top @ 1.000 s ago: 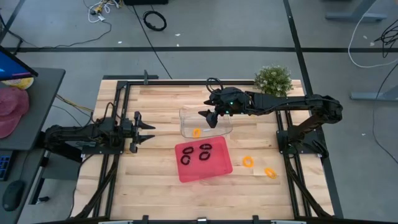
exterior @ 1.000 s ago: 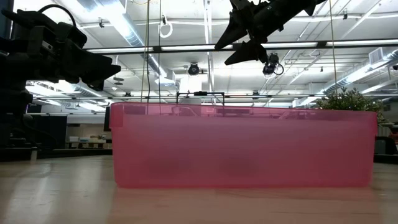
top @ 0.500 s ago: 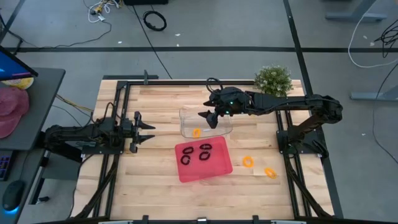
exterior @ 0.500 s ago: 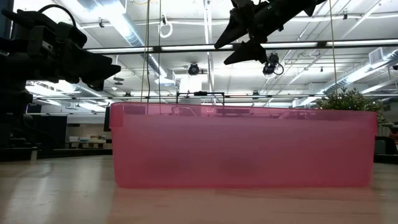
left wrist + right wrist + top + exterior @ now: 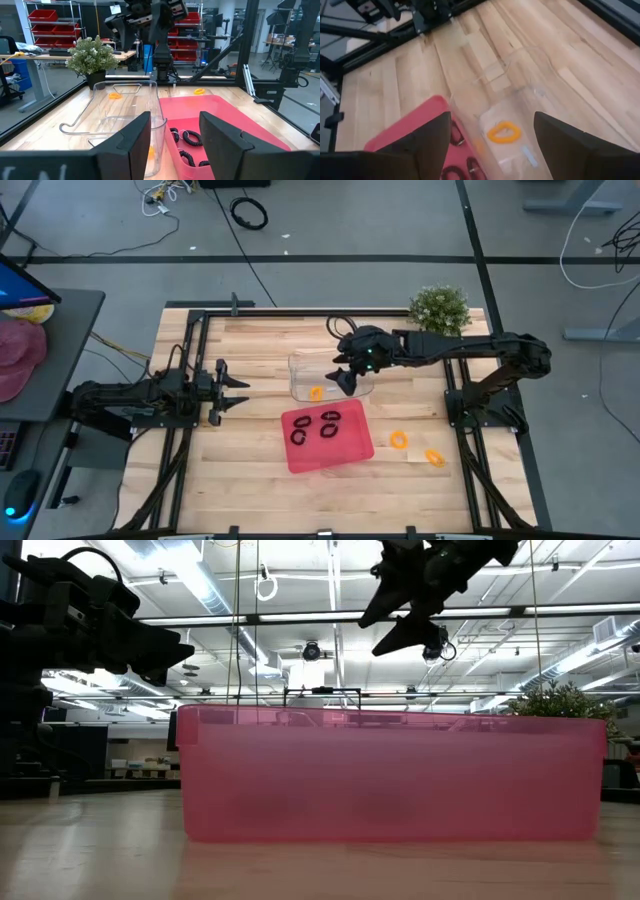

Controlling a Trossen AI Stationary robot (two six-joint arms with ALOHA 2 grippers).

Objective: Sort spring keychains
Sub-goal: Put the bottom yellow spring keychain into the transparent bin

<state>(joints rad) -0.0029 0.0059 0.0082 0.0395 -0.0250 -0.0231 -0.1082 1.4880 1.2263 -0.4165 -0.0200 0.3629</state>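
Note:
My right gripper (image 5: 343, 376) hangs open above the clear container (image 5: 330, 376), well above the table in the low view (image 5: 392, 622). One orange spring keychain (image 5: 503, 132) lies on the container's floor, between my right fingers in the wrist view. Several black keychains (image 5: 315, 428) lie in the red tray (image 5: 352, 450), just near of the container. Two orange keychains (image 5: 399, 440) (image 5: 434, 458) lie on the table to the tray's right. My left gripper (image 5: 236, 390) waits open at the table's left, pointing at the container (image 5: 125, 117).
A potted plant (image 5: 440, 308) stands at the far right corner. Black frame rails (image 5: 190, 370) run along both sides of the table. The red tray's wall (image 5: 390, 775) fills the low view. Bare wood lies near of the tray and left of the container.
My right gripper has shifted a little toward the table's near edge and turned slightly, staying open above the clear container. The keychains, tray and container have kept their places.

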